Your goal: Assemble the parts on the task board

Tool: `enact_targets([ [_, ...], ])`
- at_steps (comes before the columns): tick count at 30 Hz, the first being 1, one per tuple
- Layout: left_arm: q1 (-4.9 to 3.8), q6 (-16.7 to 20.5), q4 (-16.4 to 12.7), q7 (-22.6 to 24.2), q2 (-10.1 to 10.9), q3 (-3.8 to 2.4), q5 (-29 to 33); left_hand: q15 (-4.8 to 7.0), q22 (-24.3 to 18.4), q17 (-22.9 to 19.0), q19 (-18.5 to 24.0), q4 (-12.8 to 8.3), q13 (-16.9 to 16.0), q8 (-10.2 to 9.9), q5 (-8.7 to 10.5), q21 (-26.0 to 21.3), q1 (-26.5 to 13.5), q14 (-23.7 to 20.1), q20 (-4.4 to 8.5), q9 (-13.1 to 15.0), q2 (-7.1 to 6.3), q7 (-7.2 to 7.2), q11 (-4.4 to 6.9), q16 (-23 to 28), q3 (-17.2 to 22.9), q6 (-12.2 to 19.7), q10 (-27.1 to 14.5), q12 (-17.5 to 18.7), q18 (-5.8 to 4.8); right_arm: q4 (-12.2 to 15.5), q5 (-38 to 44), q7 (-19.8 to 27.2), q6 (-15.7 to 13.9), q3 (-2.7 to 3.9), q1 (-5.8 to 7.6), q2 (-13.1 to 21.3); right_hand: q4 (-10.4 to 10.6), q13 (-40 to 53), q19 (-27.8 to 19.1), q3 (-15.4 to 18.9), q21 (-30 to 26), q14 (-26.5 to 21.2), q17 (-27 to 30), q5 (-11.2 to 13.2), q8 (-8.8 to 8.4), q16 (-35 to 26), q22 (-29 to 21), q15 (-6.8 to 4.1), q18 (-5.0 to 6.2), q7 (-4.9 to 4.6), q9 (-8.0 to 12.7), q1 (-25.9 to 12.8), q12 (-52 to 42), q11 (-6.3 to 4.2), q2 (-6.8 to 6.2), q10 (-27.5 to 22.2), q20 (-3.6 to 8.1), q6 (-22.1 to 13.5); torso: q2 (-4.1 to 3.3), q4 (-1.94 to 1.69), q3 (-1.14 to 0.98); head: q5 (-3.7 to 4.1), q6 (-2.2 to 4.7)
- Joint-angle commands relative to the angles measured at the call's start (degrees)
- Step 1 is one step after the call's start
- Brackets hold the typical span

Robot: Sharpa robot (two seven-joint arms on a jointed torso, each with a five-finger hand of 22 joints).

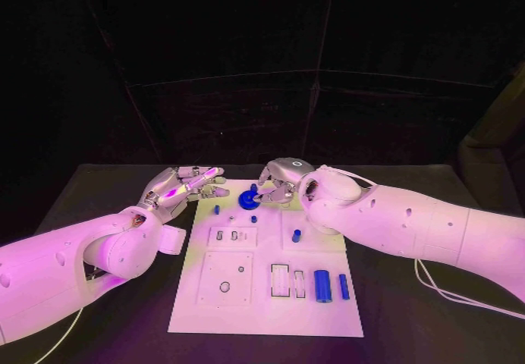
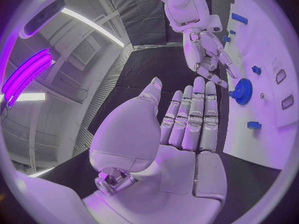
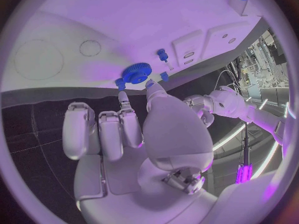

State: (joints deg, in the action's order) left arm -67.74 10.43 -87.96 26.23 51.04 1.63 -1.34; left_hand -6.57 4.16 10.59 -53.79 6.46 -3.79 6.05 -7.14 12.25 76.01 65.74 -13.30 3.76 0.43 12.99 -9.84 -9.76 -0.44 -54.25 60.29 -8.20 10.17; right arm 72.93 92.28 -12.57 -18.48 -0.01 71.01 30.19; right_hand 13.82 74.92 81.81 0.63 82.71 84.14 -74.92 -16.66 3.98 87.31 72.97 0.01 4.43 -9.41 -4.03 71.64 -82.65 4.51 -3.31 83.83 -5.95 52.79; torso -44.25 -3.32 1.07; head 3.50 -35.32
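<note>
The white task board (image 1: 268, 315) lies in the middle of the black table. A blue gear (image 1: 248, 200) (image 2: 241, 91) (image 3: 135, 73) sits flat near the board's far end, with small blue pegs (image 1: 215, 209) (image 1: 254, 218) around it. My right hand (image 1: 282, 178) (image 3: 140, 129) reaches in from the right, and its thumb and one fingertip (image 3: 122, 97) sit at the gear's right side. I cannot tell whether they pinch it. My left hand (image 1: 180, 186) (image 2: 187, 124) hovers by the board's far left corner, fingers straight, holding nothing.
A thick blue cylinder (image 1: 323, 286) and a thin blue rod (image 1: 344, 286) lie at the board's near right. Another blue peg (image 1: 295, 236) stands mid-board. Slots and round holes mark the plate. Bare black table lies on both sides.
</note>
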Motion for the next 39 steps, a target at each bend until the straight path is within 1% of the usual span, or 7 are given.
enact_targets([
  [1, -0.09, -0.55, -0.13, 0.26, 0.25, -0.05, 0.08, -0.29, -0.07, 0.07, -0.41, -0.19, 0.07, -0.35, 0.21, -0.12, -0.04, -0.12, -0.12, -0.01, 0.76, 0.24, 0.05, 0.32, -0.01, 0.23, -0.34, 0.18, 0.39, 2.23, -9.13, 9.91, -8.83, 0.02, 0.13, 3.08, -0.59, 7.69, -0.09, -0.05, -0.08, 4.21, -7.26, 0.89, -0.21, -0.15, -0.50, 0.16, -0.87, -0.23, 0.11, 0.96, 0.66, 0.10, 0.47, 0.68, -0.24, -0.31, 0.10, 0.14, 0.08, 0.08, 0.14],
  [8, -0.09, -0.46, -0.30, 0.31, 0.60, -0.05, 0.08, -0.29, -0.08, 0.08, -0.41, -0.22, 0.08, -0.35, 0.20, -0.14, -0.02, -0.13, -0.12, -0.01, 0.81, 0.24, 0.04, 0.35, 0.01, 0.25, -0.36, 0.19, 0.39, 5.82, -21.33, 17.29, -4.17, 0.01, 0.15, 12.45, -4.78, 7.67, -0.17, -0.01, -0.10, 4.35, -7.98, 0.99, -0.13, 0.07, -0.43, 0.09, -0.88, -0.15, 0.06, 5.75, 0.83, -0.01, 0.06, 0.58, -0.21, -0.05, 0.09, 0.56, -0.08, 0.58, 0.61],
  [16, -0.08, -0.63, -0.19, 0.35, 0.40, -0.04, 0.08, -0.29, -0.09, 0.09, -0.42, -0.23, 0.07, -0.35, 0.20, -0.15, -0.01, -0.13, -0.13, -0.01, 0.83, 0.24, 0.04, 0.37, 0.01, 0.25, -0.37, 0.18, 0.39, 5.85, -25.04, 21.02, -1.30, -0.02, 0.11, 19.07, -7.03, 7.62, -0.22, 0.92, -0.11, 4.49, -8.70, 0.79, -0.22, 0.33, -0.44, 0.23, -0.88, -0.33, 0.14, 7.52, 0.95, 0.15, -1.15, 0.50, -0.31, -0.91, -0.06, 0.94, -0.44, 0.77, 0.99],
  [20, -0.07, -0.72, 0.06, 0.34, 0.22, -0.04, 0.08, -0.29, -0.09, 0.09, -0.42, -0.23, 0.07, -0.35, 0.20, -0.15, -0.01, -0.13, -0.13, -0.01, 0.83, 0.24, 0.04, 0.37, 0.01, 0.25, -0.37, 0.18, 0.39, 4.91, -25.36, 21.35, -0.19, -0.04, -0.07, 20.15, -7.44, 7.62, -0.24, 1.00, -0.12, 4.49, -8.71, 0.78, -0.12, 0.33, -0.46, 0.22, -0.87, -0.29, 0.10, 7.89, 0.97, 0.12, -1.13, 0.49, -0.32, -0.76, -0.08, 0.89, -0.50, 1.19, 0.88],
  [22, -0.07, -0.74, 0.20, 0.34, 0.14, -0.03, 0.08, -0.29, -0.09, 0.09, -0.42, -0.23, 0.07, -0.35, 0.20, -0.15, -0.01, -0.13, -0.13, -0.01, 0.83, 0.24, 0.04, 0.37, 0.01, 0.25, -0.37, 0.18, 0.39, 4.50, -25.21, 21.33, 0.16, -0.04, -0.60, 20.43, -7.59, 7.59, -0.25, 1.01, -0.12, 4.49, -8.70, 0.76, -0.09, 0.32, -0.47, 0.22, -0.87, -0.28, 0.08, 8.03, 1.01, 0.11, -1.07, 0.47, -0.32, -0.69, -0.04, 0.83, -0.35, 1.26, 0.84],
  [28, -0.05, -0.84, 0.54, 0.34, -0.11, -0.03, 0.08, -0.29, -0.10, 0.11, -0.42, -0.28, 0.07, -0.35, 0.20, -0.18, 0.02, -0.12, -0.13, -0.01, 0.85, 0.23, 0.05, 0.40, 0.02, 0.25, -0.37, 0.18, 0.39, 3.46, -24.72, 21.19, 1.24, -0.04, -1.87, 20.85, -7.84, 7.57, -0.29, 1.03, -0.16, 4.47, -8.64, 0.70, 0.01, 0.30, -0.55, 0.19, -0.85, -0.23, 0.04, 8.26, 1.05, 0.08, -0.95, 0.45, -0.31, -0.49, -0.08, 0.70, -0.41, 1.30, 0.51],
  [39, -0.01, -0.97, 0.88, 0.32, -0.32, -0.01, 0.08, -0.29, -0.10, 0.11, -0.42, -0.28, 0.07, -0.35, 0.20, -0.18, 0.02, -0.12, -0.13, -0.01, 0.85, 0.23, 0.05, 0.40, 0.02, 0.25, -0.37, 0.18, 0.39, 1.14, -23.73, 20.84, 1.78, -0.04, -2.88, 20.17, -8.01, 7.56, -0.29, 1.03, -0.15, 4.48, -8.67, 0.63, 0.07, 0.30, -0.53, 0.17, -0.85, -0.20, 0.01, 8.41, 1.07, 0.05, -0.86, 0.44, -0.30, -0.36, 0.01, 0.58, -0.20, 1.47, 0.28],
])
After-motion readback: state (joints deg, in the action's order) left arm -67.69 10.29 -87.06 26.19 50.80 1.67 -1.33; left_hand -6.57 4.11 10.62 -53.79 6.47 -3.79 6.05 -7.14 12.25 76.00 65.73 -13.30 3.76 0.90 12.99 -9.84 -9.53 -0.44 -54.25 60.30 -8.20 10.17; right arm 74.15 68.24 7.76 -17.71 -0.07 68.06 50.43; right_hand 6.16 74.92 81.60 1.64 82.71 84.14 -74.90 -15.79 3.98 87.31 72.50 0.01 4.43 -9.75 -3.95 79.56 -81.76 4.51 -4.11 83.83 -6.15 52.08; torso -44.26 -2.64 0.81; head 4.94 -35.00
